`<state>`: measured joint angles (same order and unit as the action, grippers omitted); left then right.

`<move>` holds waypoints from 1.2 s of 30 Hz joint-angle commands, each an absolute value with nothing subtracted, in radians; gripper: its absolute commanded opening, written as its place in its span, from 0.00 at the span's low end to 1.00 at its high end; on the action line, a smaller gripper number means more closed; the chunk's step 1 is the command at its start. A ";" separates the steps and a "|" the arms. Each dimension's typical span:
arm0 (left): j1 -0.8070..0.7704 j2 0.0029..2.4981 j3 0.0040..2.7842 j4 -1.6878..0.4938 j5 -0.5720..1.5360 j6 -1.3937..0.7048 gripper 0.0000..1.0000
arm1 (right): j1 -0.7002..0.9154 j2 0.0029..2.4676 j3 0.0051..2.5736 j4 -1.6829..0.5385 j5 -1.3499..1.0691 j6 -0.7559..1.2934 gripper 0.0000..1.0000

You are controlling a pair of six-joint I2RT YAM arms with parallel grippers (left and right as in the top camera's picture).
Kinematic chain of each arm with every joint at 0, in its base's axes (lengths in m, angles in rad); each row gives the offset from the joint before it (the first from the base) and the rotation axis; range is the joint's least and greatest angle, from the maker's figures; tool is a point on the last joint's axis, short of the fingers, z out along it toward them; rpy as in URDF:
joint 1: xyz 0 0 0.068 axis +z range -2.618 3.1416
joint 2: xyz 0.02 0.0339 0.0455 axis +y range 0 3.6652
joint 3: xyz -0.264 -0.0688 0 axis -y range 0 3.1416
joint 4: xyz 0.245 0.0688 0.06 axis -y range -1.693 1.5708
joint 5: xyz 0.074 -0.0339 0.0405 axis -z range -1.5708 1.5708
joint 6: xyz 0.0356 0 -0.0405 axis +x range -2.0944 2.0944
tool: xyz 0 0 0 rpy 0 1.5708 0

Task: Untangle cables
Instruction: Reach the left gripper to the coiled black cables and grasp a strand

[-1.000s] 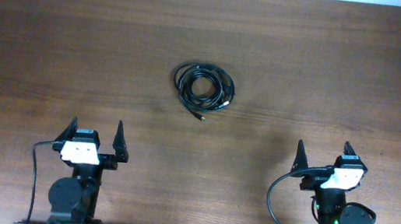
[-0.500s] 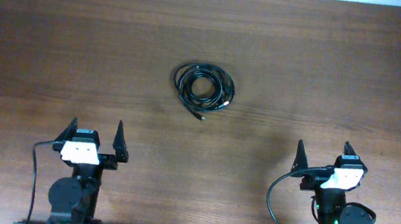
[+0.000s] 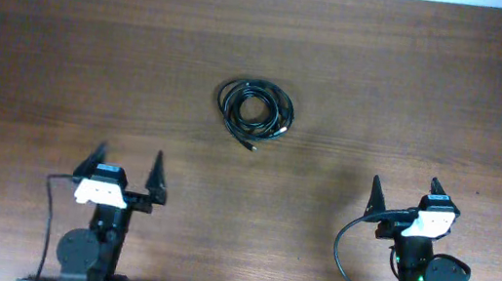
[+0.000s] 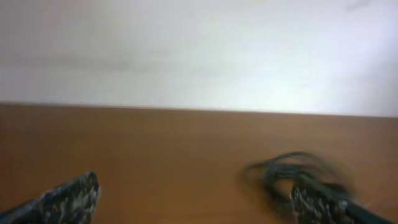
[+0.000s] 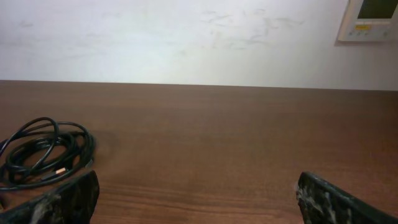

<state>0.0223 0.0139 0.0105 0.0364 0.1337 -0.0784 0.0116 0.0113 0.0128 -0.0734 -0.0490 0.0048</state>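
Note:
The cables (image 3: 255, 110) lie as one small black coiled bundle on the brown wooden table (image 3: 434, 97), with a plug end sticking out at its lower edge. The bundle shows blurred in the left wrist view (image 4: 292, 177) and at the left in the right wrist view (image 5: 43, 154). My left gripper (image 3: 128, 161) is open and empty near the front edge, left of and well short of the bundle. My right gripper (image 3: 405, 190) is open and empty at the front right, also far from it.
A white wall runs behind the table's far edge (image 5: 199, 37). A white wall panel (image 5: 372, 18) shows at the top right of the right wrist view. The arm bases stand at the front edge.
My left gripper has shifted slightly forward and to the right, and its wrist view is motion-blurred. The right arm and the cable bundle have not moved.

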 commanded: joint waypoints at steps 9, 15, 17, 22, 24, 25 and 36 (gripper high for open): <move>0.025 0.143 0.356 -0.051 0.437 -0.083 0.99 | 0.006 0.007 0.006 -0.075 -0.044 0.015 0.98; 0.024 0.786 0.963 -0.667 0.543 0.097 0.99 | 0.006 0.007 0.006 -0.075 -0.044 0.015 0.98; 0.024 1.040 1.166 -0.860 0.685 0.110 0.99 | 0.006 0.007 0.006 -0.075 -0.044 0.015 0.98; 0.015 1.460 1.371 -0.940 0.906 0.129 0.99 | 0.006 0.007 0.006 -0.075 -0.044 0.015 0.99; -0.020 1.550 1.423 -0.999 0.745 0.129 0.99 | 0.006 0.007 0.006 -0.075 -0.044 0.015 0.98; -0.051 1.597 1.463 -1.050 0.593 0.128 0.99 | 0.006 0.007 0.006 -0.075 -0.044 0.015 0.98; -0.236 1.788 1.501 -0.734 0.388 0.118 0.99 | 0.006 0.007 0.006 -0.075 -0.044 0.015 0.99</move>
<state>-0.2054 1.7424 1.4815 -0.7769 0.4053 0.1123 0.0116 0.0139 0.0128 -0.0734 -0.0490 0.0055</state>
